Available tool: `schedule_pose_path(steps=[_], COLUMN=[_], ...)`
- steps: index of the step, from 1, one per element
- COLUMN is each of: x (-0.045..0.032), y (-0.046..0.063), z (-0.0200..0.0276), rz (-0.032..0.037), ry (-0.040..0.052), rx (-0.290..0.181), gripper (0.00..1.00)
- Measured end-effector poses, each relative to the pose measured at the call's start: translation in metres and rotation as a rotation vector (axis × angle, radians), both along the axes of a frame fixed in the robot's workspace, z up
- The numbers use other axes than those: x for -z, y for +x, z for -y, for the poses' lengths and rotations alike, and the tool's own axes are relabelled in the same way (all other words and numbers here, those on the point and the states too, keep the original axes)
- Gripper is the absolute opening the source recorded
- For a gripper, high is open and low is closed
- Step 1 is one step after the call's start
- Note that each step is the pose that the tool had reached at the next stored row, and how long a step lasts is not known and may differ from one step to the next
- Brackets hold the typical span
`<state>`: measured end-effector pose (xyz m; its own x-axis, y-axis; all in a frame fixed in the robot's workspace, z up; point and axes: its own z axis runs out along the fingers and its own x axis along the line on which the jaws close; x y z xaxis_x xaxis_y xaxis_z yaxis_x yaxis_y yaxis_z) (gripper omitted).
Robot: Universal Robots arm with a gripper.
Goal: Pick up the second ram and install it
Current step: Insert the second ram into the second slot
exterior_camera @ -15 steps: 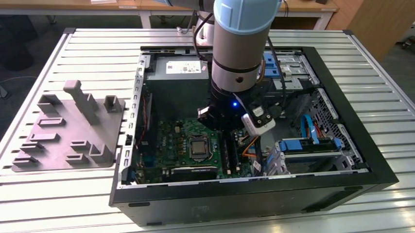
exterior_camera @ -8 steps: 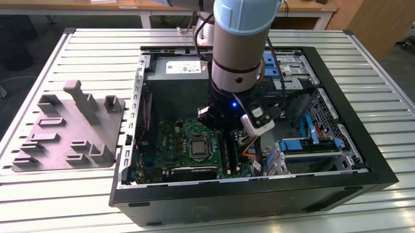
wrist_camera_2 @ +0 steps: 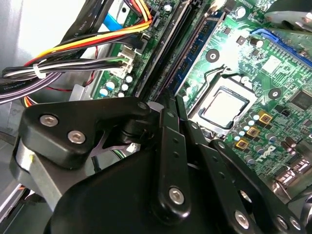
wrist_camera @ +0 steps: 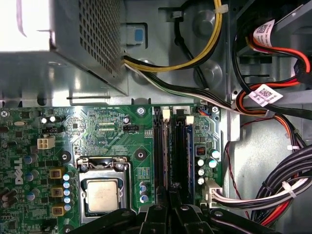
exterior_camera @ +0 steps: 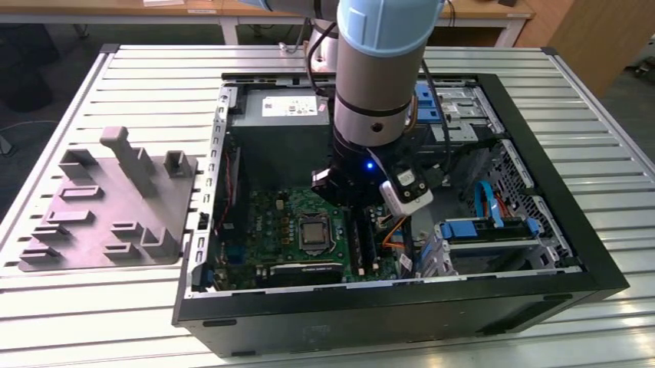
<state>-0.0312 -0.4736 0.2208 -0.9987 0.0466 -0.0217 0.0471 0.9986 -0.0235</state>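
Tool (wrist_camera: 170, 207) — close over second ram (wrist_camera_2: 197, 45)

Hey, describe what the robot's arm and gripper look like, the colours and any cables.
The arm is a thick silver-grey cylinder with a pale blue cap and a black wrist section carrying a small blue light. A white box is mounted at the wrist, and a black cable runs alongside. The gripper is matte black linkage bars with silver screw heads.

the gripper (wrist_camera_2: 173, 108) looks matt black, the circuit board (wrist_camera: 112, 126) glossy, the case (wrist_camera: 161, 73) dull metal.
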Motion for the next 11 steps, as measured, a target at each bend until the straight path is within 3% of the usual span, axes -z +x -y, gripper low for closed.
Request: schedule_pose_path(steps=[11], x=[-0.0012], y=[0.0000], z=[0.0000], rz=[0.0015], ry=[0.0075], rx=[0.001], gripper=[0.13])
